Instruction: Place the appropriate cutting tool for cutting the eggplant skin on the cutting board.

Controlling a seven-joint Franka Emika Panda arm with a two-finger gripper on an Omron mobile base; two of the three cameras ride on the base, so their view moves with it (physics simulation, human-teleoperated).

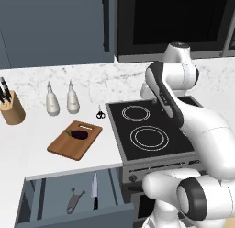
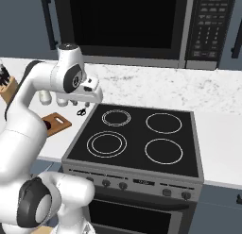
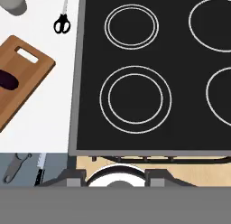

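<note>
Brown wood makes up the cutting board (image 1: 75, 140), which is lying flat on the white bench (image 1: 27, 144) to the left of the black stove (image 1: 149, 130). The purple eggplant (image 1: 77, 134) is resting on the board, near the end with the handle slot. Small black scissors (image 1: 100, 114) are lying on the bench between the board and the stove. Two white bottles (image 1: 62, 99) and a knife block (image 1: 12, 107) are standing farther back.

Below the bench a drawer (image 1: 69, 197) is hanging open. The grey peeler (image 1: 75, 200) is lying inside it, just beside the black-handled knife (image 1: 95, 191). The hand view is also showing the peeler (image 3: 15, 166) next to the knife (image 3: 39, 169).

The claw (image 2: 85, 92) is hovering above the left edge of the stove, well apart from the drawer. It is not holding anything, and it is wide open.
</note>
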